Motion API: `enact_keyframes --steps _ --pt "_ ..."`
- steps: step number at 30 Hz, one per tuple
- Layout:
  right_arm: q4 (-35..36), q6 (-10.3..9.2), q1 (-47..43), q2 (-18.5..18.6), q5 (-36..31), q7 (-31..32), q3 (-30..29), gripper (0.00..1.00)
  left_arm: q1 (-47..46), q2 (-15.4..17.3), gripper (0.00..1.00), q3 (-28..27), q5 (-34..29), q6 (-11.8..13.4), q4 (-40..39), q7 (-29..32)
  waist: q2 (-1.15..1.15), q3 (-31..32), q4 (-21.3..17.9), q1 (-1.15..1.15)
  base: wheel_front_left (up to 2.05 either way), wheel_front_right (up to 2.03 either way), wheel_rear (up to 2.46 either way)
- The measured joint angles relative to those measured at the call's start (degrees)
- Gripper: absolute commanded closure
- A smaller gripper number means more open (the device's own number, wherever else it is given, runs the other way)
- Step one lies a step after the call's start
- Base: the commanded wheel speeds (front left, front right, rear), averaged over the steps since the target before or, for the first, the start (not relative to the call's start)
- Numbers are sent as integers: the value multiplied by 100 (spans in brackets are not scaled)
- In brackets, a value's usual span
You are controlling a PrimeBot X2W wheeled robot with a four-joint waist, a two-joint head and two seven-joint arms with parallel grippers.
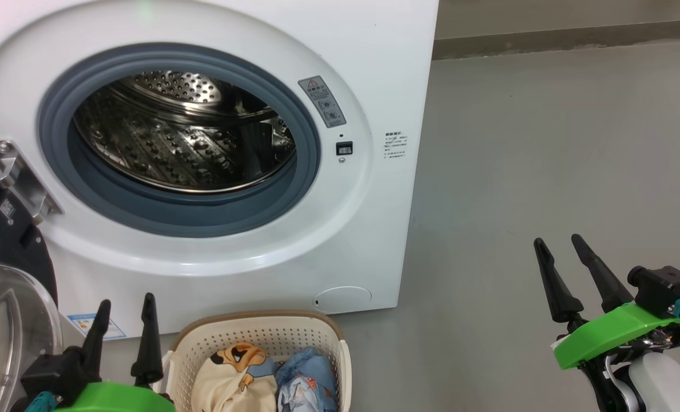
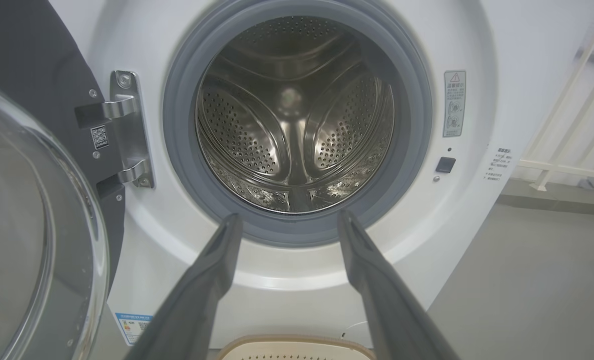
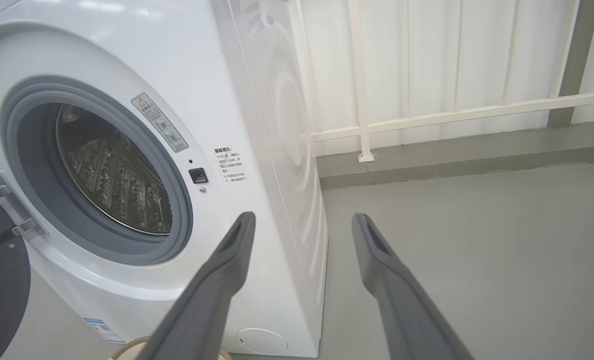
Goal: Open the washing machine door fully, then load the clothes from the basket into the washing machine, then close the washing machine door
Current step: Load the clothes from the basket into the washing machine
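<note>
A red warning triangle is shown on a grey sticker (image 1: 322, 101) on the machine (image 1: 374, 57), at 2 o'clock of the drum (image 1: 179, 137). Printed lines (image 1: 396, 146) at 3 o'clock, a QR code (image 2: 100, 137) on the door (image 2: 27, 50) and a blue label (image 2: 129, 324) at 7 o'clock cannot be read.

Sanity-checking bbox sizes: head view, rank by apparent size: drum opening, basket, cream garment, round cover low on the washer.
1. drum opening
2. basket, cut by bottom edge
3. cream garment, also cut
4. round cover
</note>
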State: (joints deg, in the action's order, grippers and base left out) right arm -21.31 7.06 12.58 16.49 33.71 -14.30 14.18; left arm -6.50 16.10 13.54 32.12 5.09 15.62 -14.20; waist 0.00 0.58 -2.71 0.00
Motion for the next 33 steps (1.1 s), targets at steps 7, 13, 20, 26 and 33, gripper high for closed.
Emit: enact_keyframes --steps 7,13,20,26,33 --pt "2 0 0 0 0 0 0 0 -1 0 0 -1 -1 0 1 -1 0 6 11 0 0 0 0" --pt "3 0 0 0 0 0 1 0 0 -1 0 0 -1 0 2 -1 0 5 18 -1 0 0 0" --pt "2 0 0 0 0 0 1 0 0 -1 0 3 0 0 15 -1 0 10 22 0 0 0 0" --pt "2 0 0 -1 0 0 1 0 0 -1 0 27 0 0 25 -1 0 13 23 0 0 0 0" --pt "1 0 0 -1 0 0 2 0 -1 -1 0 34 0 0 25 -1 0 10 23 0 0 0 0"
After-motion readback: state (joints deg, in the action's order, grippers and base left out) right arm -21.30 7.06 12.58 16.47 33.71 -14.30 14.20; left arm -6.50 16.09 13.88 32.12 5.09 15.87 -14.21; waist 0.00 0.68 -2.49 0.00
